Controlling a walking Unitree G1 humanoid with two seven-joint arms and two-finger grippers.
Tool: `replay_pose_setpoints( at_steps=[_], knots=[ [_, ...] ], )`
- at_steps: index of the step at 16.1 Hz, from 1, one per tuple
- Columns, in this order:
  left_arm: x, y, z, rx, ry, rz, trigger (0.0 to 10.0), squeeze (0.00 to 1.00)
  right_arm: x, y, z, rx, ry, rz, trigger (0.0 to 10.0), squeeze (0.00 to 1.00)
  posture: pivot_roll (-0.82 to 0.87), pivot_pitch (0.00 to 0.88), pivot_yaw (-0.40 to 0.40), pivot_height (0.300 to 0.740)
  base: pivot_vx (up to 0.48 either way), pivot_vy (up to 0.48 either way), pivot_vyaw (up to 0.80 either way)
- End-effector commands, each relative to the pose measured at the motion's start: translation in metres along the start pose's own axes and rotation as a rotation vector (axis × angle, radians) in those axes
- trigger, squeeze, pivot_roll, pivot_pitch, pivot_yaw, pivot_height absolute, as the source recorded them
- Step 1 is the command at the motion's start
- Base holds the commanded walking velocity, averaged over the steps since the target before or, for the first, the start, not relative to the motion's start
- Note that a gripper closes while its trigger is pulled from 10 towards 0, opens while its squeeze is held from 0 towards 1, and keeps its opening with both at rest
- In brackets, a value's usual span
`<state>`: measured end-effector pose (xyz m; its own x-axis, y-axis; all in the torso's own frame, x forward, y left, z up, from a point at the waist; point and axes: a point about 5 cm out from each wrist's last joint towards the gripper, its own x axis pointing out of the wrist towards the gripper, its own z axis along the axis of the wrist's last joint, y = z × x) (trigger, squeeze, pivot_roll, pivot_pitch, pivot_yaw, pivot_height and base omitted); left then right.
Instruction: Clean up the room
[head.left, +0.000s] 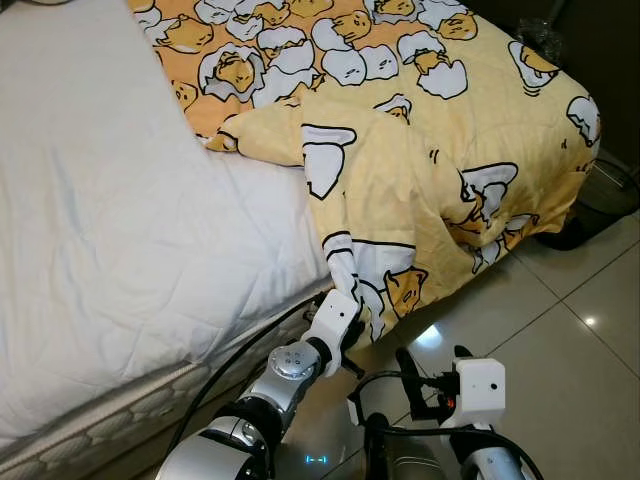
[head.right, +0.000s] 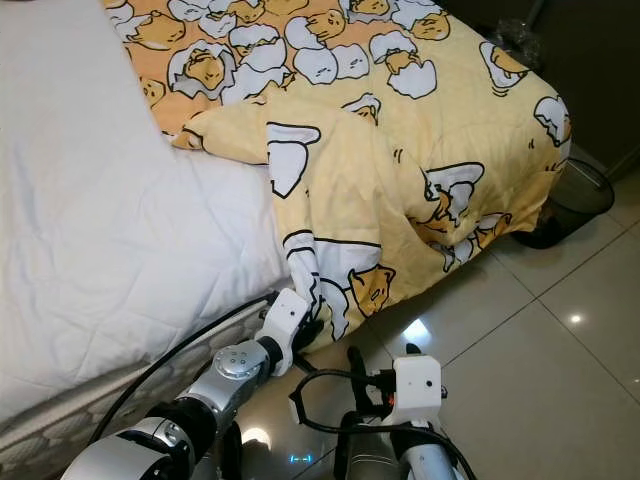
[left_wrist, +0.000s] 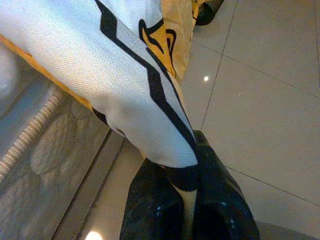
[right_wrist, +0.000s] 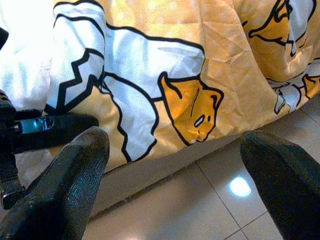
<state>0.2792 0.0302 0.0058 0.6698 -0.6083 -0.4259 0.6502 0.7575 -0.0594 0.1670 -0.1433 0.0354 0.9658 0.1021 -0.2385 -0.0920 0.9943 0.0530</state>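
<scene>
On the left, a white sheet (head.left: 110, 220) is covering the mattress (head.left: 90, 420), whose quilted side is showing along the lower edge. Beside it, a yellow blanket (head.left: 420, 150) printed with egg cartoons is lying across the far and right part of the bed, its near edge folded back in a thick roll and one corner hanging down over the side toward the tiled floor (head.left: 560, 340).

The left gripper (left_wrist: 187, 187) is reaching out low by the bed's edge and pinching that hanging corner; in the left wrist view its two black fingers are pressing together on a narrow fold of the cloth. The right gripper (right_wrist: 175, 170) is hovering just to the right of it, close to the drape but not touching it, its fingers spread wide with the blanket and floor showing between them.

Further right, a dark wire waste basket (head.right: 580, 200) is standing on the floor near the bed's corner.

The blanket is looking soft, light and limp, so it is likely to sag and bunch wherever it is not being held, and the smooth weave may be sliding out of a thin pinch. A second hold is seeming sensible along the same hanging edge, well apart from the left grip, taking a good fold of cloth so the edge can be lifted and spread evenly
</scene>
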Motion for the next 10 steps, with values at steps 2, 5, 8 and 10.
replay_pose_setpoints(
  at_steps=[2, 5, 8, 10],
  knots=[
    [0.0032, -0.0125, 0.0007, -0.031, -0.015, -0.034, 10.0, 0.00, -0.0031, -0.0040, -0.0060, 0.004, 0.020, -0.010, 10.0, 0.00, -0.11, 0.176, 0.014, 0.740, -0.283, 0.000, 0.00],
    [0.0032, -0.0160, -0.0009, -0.035, -0.013, -0.046, 10.0, 0.00, -0.0015, -0.0026, -0.0049, 0.005, 0.017, -0.006, 10.0, 0.00, -0.11, 0.174, 0.014, 0.740, -0.307, 0.000, 0.00],
    [0.0038, -0.0174, -0.0005, -0.044, -0.016, -0.047, 10.0, 0.00, -0.0001, -0.0031, -0.0041, -0.004, 0.013, 0.003, 10.0, 0.00, -0.11, 0.173, 0.009, 0.740, 0.000, 0.000, 0.00],
    [0.0034, -0.0178, -0.0018, -0.042, -0.012, -0.045, 10.0, 0.00, 0.0004, -0.0037, -0.0040, -0.006, 0.014, 0.005, 10.0, 0.00, -0.11, 0.174, 0.009, 0.740, 0.000, 0.000, 0.00]
  ],
)
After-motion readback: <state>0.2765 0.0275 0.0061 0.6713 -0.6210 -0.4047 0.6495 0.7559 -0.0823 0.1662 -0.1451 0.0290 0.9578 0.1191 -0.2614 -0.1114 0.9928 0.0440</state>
